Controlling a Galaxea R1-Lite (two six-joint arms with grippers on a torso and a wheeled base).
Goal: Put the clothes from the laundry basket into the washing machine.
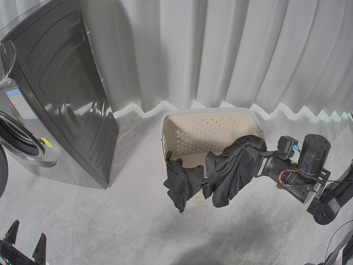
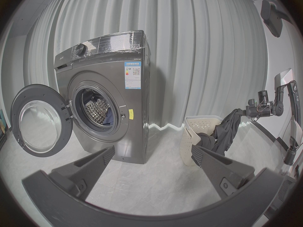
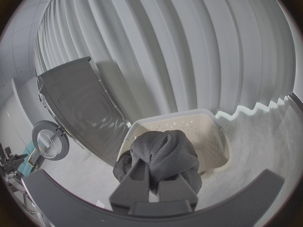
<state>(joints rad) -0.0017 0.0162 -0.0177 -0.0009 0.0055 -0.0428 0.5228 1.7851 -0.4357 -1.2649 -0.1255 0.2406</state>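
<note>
Nearest us, the left end effector [image 1: 26, 240] is held well above the floor [image 1: 121, 225], fingers spread, nothing in it. It is well apart from the clothes.

Further out, the right end effector [image 3: 154, 174] is pinched on a bunched fold of the dark garment [image 1: 228, 170], and cloth piles over the fingers. The garment hangs from that grip above the near side of the laundry basket [image 1: 209, 111]. One end drapes over the near rim and dangles outside it, clear of the floor. We cannot tell if this is one piece or two tangled together.

Handling, our judgement:
- The knit looks soft and limp, light for the arm, not fragile and not slippery.
- It has no stiffness, so whatever is not gripped will sag and trail.
- The draped end may catch on the rim when lifted.
- The present hold on a thick fold looks secure. A hold nearer the middle of the mass would leave less hanging.
- The free left end effector could gather the dangling end.

To the left stands the washing machine [image 1: 66, 92], with its door [image 2: 41, 120] swung wide and the drum [image 2: 96, 107] open. A bluish cloth [image 2: 109, 118] already lies inside, probably clothing. Limp fabric needs pushing well past that round opening or it slides back out.

A pleated curtain [image 1: 220, 37] hangs behind it all.
</note>
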